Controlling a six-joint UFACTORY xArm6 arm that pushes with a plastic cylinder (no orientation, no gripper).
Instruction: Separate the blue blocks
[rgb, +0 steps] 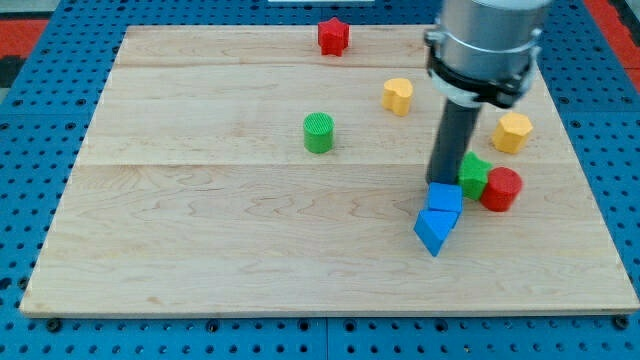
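Note:
Two blue blocks sit touching at the view's lower right: a blue cube-like block and, just below and left of it, a blue triangular block. My tip is at the end of the dark rod, right at the top edge of the upper blue block, touching it or nearly so. The rod hangs from the grey arm at the view's top right.
A green star-like block and a red cylinder sit right of my tip. A yellow hexagon, a yellow heart, a green cylinder and a red star lie on the wooden board.

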